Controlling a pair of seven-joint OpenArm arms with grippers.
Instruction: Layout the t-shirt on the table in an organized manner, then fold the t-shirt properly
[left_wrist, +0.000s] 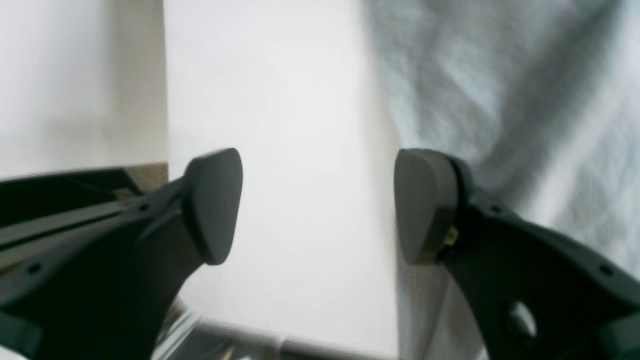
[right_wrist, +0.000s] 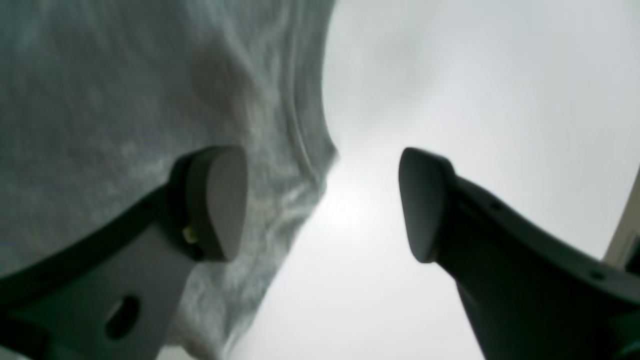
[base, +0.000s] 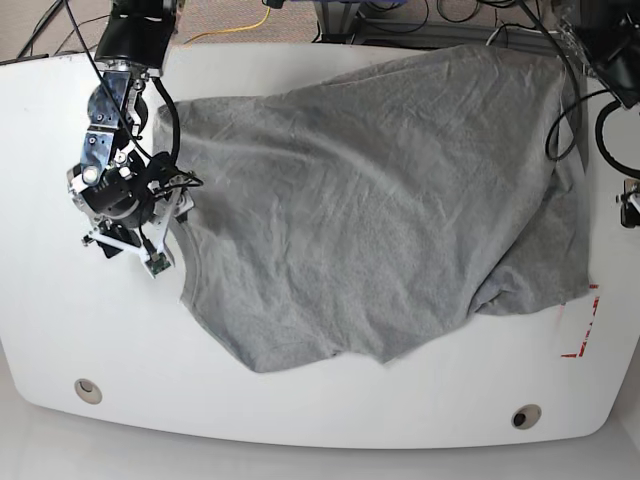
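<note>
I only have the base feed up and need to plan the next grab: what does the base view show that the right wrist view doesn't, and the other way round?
Only the base view shows the whole t-shirt spread crumpled on the table, the two grommet holes, the red tape mark at the shirt's corner, and cables beyond the far edge.

Only the right wrist view shows the right hand close up: open, empty, one finger over the cloth, the other over bare table.

Both show the grey shirt's edge beside the right hand on the white tabletop.
</note>
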